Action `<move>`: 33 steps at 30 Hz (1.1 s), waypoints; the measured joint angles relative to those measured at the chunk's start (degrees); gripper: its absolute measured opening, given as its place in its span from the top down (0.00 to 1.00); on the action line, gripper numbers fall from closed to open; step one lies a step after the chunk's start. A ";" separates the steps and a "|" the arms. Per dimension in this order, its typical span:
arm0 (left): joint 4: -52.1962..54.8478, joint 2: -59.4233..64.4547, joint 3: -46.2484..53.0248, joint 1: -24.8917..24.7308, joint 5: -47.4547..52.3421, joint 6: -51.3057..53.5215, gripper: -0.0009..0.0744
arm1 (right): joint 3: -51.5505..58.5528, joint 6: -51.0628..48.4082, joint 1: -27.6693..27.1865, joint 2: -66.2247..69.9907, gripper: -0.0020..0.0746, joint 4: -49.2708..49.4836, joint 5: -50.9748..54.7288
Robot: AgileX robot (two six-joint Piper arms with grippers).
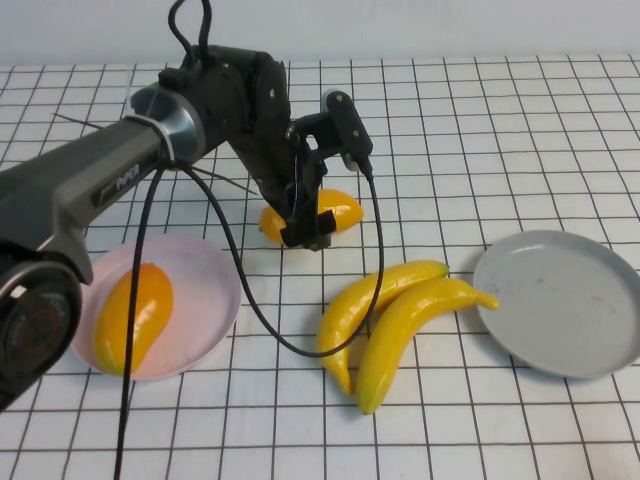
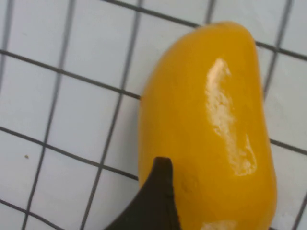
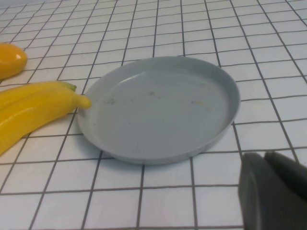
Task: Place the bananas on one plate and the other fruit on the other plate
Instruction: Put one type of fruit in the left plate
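My left gripper point(image 1: 303, 228) is down over an orange-yellow mango-like fruit point(image 1: 338, 208) that lies on the table behind the bananas. In the left wrist view this fruit point(image 2: 211, 129) takes up about a third of the picture, with one dark finger point(image 2: 156, 201) at its edge and the other finger out of view; the jaws look open around it. A second such fruit point(image 1: 135, 315) lies in the pale pink plate point(image 1: 215, 270). Two bananas point(image 1: 400, 310) lie side by side mid-table, their tips near the empty grey plate point(image 1: 560, 300). My right gripper point(image 3: 264, 155) is shut and empty, just beside the grey plate point(image 3: 158, 108).
The table is a white cloth with a black grid. The left arm's black cable point(image 1: 250, 300) hangs down across the table between the pink plate and the bananas. The bananas point(image 3: 33, 108) touch the grey plate's rim in the right wrist view.
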 joint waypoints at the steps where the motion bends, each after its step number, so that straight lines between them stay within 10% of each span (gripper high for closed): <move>1: 0.00 0.42 -0.26 0.11 -0.72 -0.14 0.10 | 0.00 0.00 0.00 0.00 0.99 0.00 0.00; 12: 1.15 3.18 -0.35 0.08 -3.31 -2.96 0.11 | 0.00 0.00 0.00 0.00 0.99 0.00 0.00; 18: 1.96 3.18 -1.09 0.08 -2.42 -10.82 0.33 | 0.00 0.00 0.00 0.00 0.99 0.00 0.00; 33: 0.90 -1.23 -7.60 5.46 14.97 -29.78 0.33 | 0.00 0.00 0.00 0.00 0.99 0.00 0.00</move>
